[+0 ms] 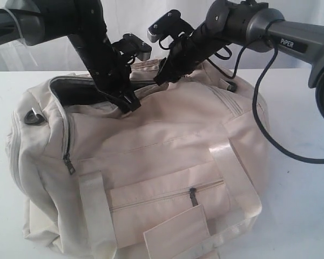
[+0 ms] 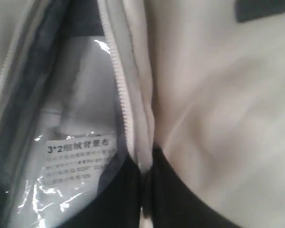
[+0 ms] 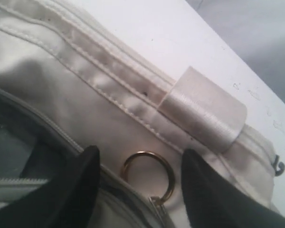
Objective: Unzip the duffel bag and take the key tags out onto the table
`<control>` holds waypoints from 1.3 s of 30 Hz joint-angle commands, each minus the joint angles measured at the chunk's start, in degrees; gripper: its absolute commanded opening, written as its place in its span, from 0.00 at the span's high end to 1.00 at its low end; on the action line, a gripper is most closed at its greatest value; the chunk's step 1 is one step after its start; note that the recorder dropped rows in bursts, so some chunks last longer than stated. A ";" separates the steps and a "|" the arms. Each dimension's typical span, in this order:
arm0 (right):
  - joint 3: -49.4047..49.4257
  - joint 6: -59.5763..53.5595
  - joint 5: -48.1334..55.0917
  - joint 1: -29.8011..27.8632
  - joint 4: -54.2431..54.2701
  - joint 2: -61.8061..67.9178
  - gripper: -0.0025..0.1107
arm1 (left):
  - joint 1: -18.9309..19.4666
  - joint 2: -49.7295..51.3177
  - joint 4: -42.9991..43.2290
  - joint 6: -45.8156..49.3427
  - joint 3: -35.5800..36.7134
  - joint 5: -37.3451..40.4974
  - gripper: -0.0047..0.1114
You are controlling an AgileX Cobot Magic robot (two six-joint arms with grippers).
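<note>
With your left fingers (image 2: pixel 116 202) pinched on the zip edge of the duffel bag (image 1: pixel 167 156), centre frame on the worktop (image 1: pixel 297 216), settle the part-open right fingers (image 3: pixel 80 185) around the brass ring pull (image 3: pixel 172 176) before closing; the key tags are not visible.

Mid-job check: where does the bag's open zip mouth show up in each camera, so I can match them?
Exterior view: open mouth at the bag's top left, where the left pincer pinches its edge.
Left wrist view: the gap beside the zip teeth, a labelled plastic packet inside.
Right wrist view: the dark gap, across one black finger from the metal ring.
Shared landmark: the grey lining inside the mouth.
</note>
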 commanded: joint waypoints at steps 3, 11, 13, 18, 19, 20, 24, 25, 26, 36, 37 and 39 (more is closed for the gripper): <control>-0.10 2.83 -1.27 -0.09 -0.82 -1.37 0.43 | -0.02 -0.38 -8.32 5.98 0.42 4.80 0.96; -0.10 1.31 0.72 -0.09 -5.52 -0.24 0.43 | -0.02 -0.38 -11.52 10.42 0.42 6.50 0.96; -0.10 2.49 -0.10 -0.09 -5.64 -0.13 0.43 | -0.02 -0.38 -13.44 13.21 0.42 7.45 0.96; -0.10 7.91 -2.34 -0.09 -5.53 -0.13 0.43 | -0.02 -0.38 -20.07 19.21 0.42 8.80 0.96; -0.10 7.91 -2.46 -0.09 -5.53 -0.13 0.43 | -0.02 -0.38 -21.17 19.99 0.42 8.80 0.96; -0.10 8.23 -2.47 -0.09 -5.53 -0.13 0.43 | -0.02 -0.38 -21.77 20.58 0.42 8.80 0.96; -0.10 12.37 -1.68 -0.09 -4.69 -0.13 0.43 | -0.02 -0.38 -22.75 20.64 0.42 8.57 0.96; -0.10 13.21 -1.39 -0.09 -4.59 -0.13 0.43 | -0.02 -0.38 -22.75 20.64 0.42 8.57 0.96; -0.10 14.01 -1.11 -0.09 -4.46 -0.13 0.43 | -0.02 -0.38 -22.75 20.64 0.42 8.57 0.96; -0.10 10.02 0.21 -0.09 -2.42 -0.55 0.40 | -0.02 -0.38 -22.99 22.60 0.42 10.40 0.96; -0.10 10.02 0.21 -0.09 -2.89 -0.42 0.40 | -0.02 -0.38 -22.99 22.79 0.42 10.40 0.96; -0.10 10.02 0.11 -0.09 -3.39 -0.03 0.40 | -0.02 -0.38 -22.99 22.79 0.42 10.40 0.96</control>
